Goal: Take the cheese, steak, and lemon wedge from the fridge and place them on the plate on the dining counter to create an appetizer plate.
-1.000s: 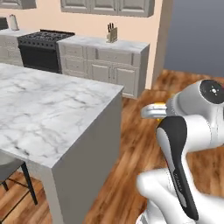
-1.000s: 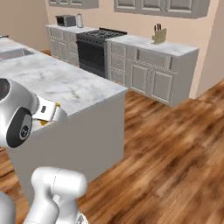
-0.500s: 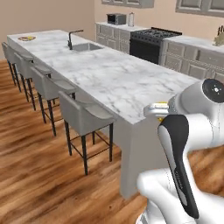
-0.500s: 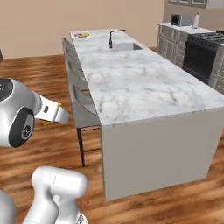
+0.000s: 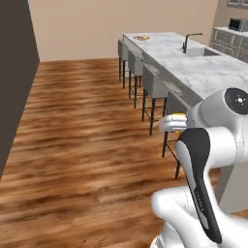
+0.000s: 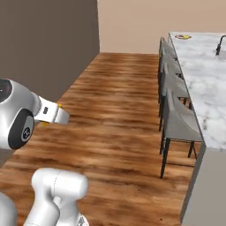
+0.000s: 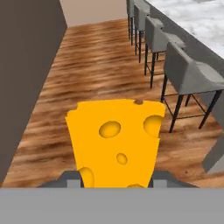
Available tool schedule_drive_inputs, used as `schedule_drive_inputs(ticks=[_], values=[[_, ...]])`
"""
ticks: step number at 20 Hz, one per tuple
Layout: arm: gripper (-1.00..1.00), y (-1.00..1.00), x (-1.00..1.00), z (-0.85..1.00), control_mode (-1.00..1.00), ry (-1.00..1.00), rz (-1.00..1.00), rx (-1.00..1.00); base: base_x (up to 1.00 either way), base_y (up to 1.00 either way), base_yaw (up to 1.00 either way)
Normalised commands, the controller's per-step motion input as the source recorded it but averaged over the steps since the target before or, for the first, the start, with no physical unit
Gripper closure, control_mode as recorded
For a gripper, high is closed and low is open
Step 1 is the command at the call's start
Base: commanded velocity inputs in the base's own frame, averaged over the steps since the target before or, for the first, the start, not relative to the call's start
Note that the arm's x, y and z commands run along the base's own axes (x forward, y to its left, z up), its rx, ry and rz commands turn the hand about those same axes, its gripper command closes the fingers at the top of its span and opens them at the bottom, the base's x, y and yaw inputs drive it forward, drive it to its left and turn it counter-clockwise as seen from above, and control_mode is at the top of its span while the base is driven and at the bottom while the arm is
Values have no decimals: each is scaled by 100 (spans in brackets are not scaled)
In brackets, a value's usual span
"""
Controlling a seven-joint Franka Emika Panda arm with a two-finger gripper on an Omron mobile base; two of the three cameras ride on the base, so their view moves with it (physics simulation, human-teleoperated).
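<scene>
My hand [image 7: 117,186] pinched the cheese [image 7: 116,140], its two fingers pressed on the wedge's lower sides, and the wedge stood up just ahead of my palm. As I judged it, the step was the carry: bring the cheese across the wooden floor [image 5: 87,131] to the plate [image 5: 141,38] at the far end of the desk [image 5: 193,68]. To do it well I needed to keep the squeeze steady, hold the wedge level while the base drove, and pass wide of the grey stools [image 6: 176,119] ranked along the desk's near side. Farther off, the sink [image 5: 206,52] sat let into the marble under its black tap; I could not tell what lay in it. Farthest, the plate showed a yellowish smear on it, too small to name.
</scene>
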Motion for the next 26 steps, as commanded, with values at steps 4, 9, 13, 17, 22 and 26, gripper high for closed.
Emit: schedule_drive_inputs(ticks=[4,9,13,17,22,26], values=[[100,0,0,0,100,0,0,0,94,20,46],[100,0,0,0,100,0,0,0,100,-76,9],[100,0,0,0,100,0,0,0,100,-87,1],[100,0,0,0,100,0,0,0,100,-29,-1],[100,0,0,0,100,0,0,0,100,0,-1],[100,0,0,0,100,0,0,0,100,0,0]])
